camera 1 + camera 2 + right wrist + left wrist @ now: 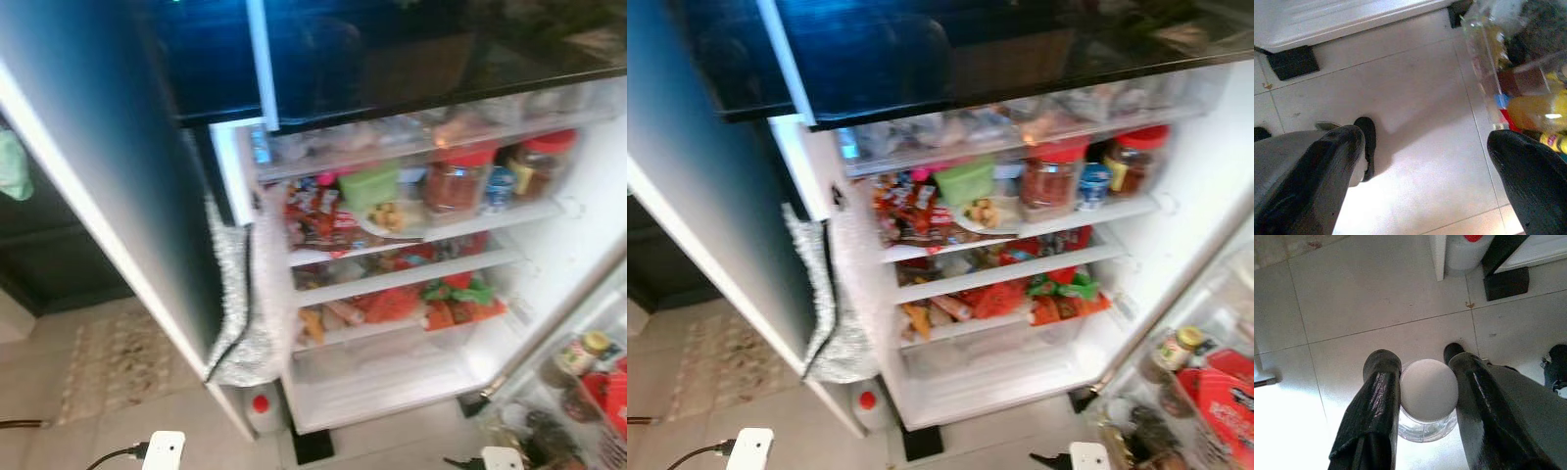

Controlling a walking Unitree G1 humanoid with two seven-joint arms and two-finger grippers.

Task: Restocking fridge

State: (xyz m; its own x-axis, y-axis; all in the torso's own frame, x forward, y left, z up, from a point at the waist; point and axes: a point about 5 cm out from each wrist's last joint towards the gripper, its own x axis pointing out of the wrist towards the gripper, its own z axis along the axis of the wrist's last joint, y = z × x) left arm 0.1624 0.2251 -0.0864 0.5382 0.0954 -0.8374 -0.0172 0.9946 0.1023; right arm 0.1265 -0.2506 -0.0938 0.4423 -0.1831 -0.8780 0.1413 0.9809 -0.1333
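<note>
White-capped jar [1428, 396] is sitting pinched in the left gripper [1422, 401] (right gripper [1425, 161] fingers spread), still awaiting the open fridge [392, 294].

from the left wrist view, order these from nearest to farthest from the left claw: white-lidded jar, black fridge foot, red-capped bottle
1. White-lidded jar, held between the left claw.
2. Black fridge foot, farther out across the floor tiles.
3. Red-capped bottle, beside the fridge corner, slightly beyond the foot.

**Home kitchen**

Open fridge [588, 186], shelves crowded with jars [458, 181], snack packets [313, 215], a green tub [370, 186]. Door rack [1205, 392] holds bottles. Tiled floor [1376, 298]; patterned rug [108, 367] beside a dark cabinet [49, 255].
</note>
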